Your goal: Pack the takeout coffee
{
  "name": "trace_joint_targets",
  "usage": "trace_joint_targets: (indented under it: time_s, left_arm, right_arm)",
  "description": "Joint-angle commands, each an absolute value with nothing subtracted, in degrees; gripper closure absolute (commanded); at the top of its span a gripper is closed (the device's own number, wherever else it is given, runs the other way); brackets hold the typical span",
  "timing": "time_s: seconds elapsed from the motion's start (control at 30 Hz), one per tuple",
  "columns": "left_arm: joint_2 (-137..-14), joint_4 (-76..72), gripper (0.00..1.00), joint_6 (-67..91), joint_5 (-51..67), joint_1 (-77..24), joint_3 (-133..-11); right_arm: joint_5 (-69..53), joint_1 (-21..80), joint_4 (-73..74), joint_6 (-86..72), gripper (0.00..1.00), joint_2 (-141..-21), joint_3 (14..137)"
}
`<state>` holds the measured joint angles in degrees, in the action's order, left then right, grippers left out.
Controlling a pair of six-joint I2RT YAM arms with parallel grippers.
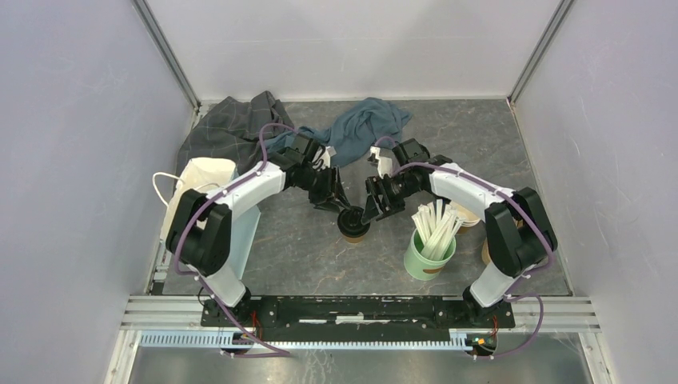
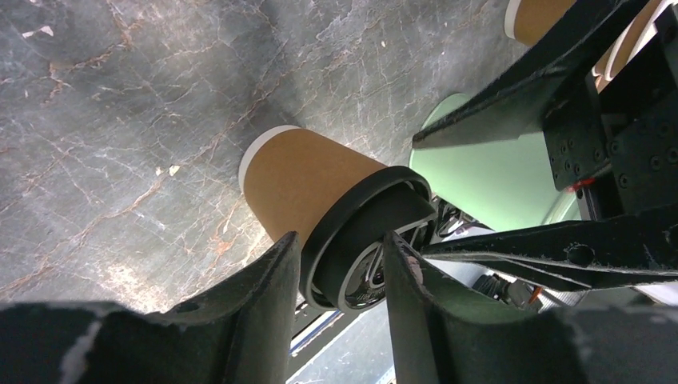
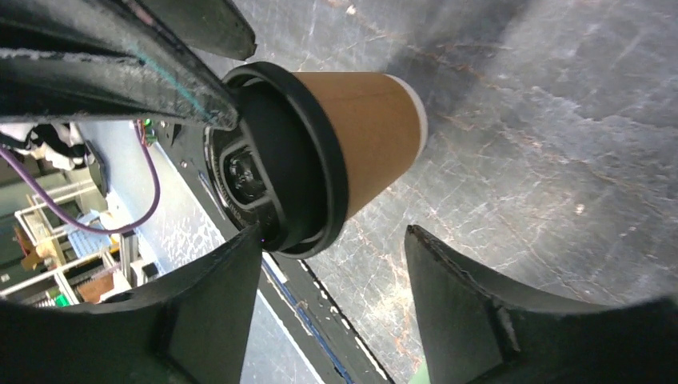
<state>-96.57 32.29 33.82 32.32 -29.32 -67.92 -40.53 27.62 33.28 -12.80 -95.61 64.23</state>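
Note:
One takeout coffee, a brown paper cup with a black sip lid, stands upright mid-table between both arms. My left gripper comes at it from the left. In the left wrist view the left gripper is closing on the lid, one finger on the rim and the other on the raised top. My right gripper is at the cup's right side. In the right wrist view the right gripper stands open. Its left fingertip sits just under the lid, and its other finger is clear of the cup.
A green cup of pale stirrers stands close to the right of the coffee. Lidless cups and a part-hidden brown cup lie by the right arm. A white bag is at left, cloths behind.

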Motion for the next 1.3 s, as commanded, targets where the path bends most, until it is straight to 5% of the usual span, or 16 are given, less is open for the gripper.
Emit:
trace_joint_targets:
  time_s: [0.0,0.47,0.6,0.83,0.97,1.27]
  left_arm:
    - [-93.04,31.05,0.53,32.67,32.62,-29.29,-65.36]
    - [-85.25,27.0,0.61,37.35,32.54,-29.27,-55.78]
    - [-83.49,25.87,0.6,38.39,32.96,-29.27,-54.55]
    - [-81.85,26.64,0.35,39.46,32.75,-27.57,-56.86]
    - [-81.65,23.32,0.3,41.58,35.31,-26.55,-55.62]
    - [-86.33,20.8,0.45,41.83,38.36,-26.54,-54.44]
  right_arm:
    - [-41.52,29.31,30.48,-13.63,0.32,-95.04,63.76]
    - [-40.53,29.3,25.66,-11.16,0.45,-103.0,73.38]
    - [-42.06,29.32,27.93,-9.29,0.37,-105.04,76.39]
    - [-43.6,26.26,27.55,-11.62,0.18,-99.11,71.03]
    - [-46.7,25.49,25.16,-11.8,0.15,-97.28,66.59]
    - [-51.11,24.36,18.24,-17.03,0.3,-100.29,65.98]
